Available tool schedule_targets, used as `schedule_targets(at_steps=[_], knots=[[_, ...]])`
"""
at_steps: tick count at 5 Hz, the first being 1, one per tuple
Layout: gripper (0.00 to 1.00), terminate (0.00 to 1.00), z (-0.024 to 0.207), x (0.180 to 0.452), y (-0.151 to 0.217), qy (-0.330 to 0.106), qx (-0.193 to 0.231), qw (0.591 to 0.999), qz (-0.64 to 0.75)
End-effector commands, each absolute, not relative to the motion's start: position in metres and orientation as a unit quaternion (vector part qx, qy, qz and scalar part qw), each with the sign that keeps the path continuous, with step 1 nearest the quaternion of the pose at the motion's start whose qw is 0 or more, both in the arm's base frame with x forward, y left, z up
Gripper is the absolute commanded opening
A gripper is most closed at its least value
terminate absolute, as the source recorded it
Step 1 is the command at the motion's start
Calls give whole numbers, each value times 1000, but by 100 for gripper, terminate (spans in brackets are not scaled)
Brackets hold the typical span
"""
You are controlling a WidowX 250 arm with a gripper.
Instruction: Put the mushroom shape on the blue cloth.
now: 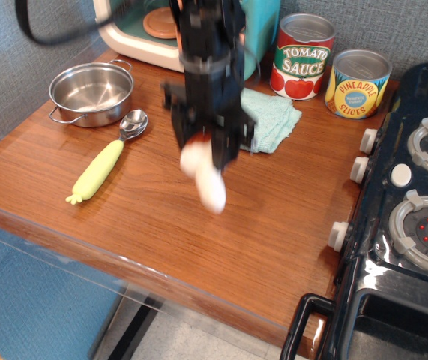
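My black gripper point(205, 146) is shut on the cap end of the mushroom shape point(208, 180), whose cream-white stem hangs down below the fingers, lifted off the wooden table point(124, 217). The frame is blurred by motion. The blue cloth point(273, 120) lies just behind and to the right of the gripper, partly hidden by the arm.
A spoon with a yellow-green handle and a steel pot point(91, 93) lie at the left. A tomato sauce can point(302, 56) and a pineapple can point(357, 83) stand at the back. A toy stove point(416, 217) fills the right.
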State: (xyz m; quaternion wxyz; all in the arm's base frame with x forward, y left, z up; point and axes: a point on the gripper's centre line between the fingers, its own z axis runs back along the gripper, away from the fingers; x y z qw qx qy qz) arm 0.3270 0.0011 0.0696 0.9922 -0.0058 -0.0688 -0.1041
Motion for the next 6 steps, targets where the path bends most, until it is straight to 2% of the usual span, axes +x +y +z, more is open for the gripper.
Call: schedule_targets(at_steps=[1, 3, 4, 6], knots=[[0, 0, 103, 400, 10, -107, -3, 991, -76], [0, 0, 89, 446, 21, -99, 21, 993, -57], [100, 0, 84, 448, 25, -95, 24, 994, -55], [100, 0, 99, 443, 21, -109, 28, 992, -64]])
